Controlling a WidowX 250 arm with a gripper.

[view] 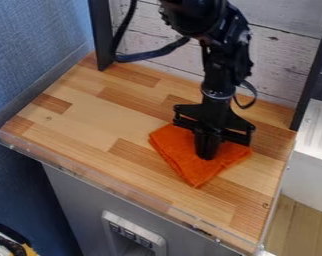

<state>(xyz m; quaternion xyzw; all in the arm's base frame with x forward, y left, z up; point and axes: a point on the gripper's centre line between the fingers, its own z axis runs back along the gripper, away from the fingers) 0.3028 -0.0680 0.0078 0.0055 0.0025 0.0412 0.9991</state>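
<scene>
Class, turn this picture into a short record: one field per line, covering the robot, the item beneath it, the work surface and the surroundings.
Gripper: black gripper, pointing down at the middle of the cloth
Grip on cloth: cannot be told
Item: orange cloth, apparently folded, lying flat
Item position: right half of the picture, on the tabletop
Surface: wooden tabletop in light and darker strips
Behind: pale plank panel between dark posts
Picture left: blue wall

Black arm [220,60] bent, tool [206,155] pointing down.
</scene>
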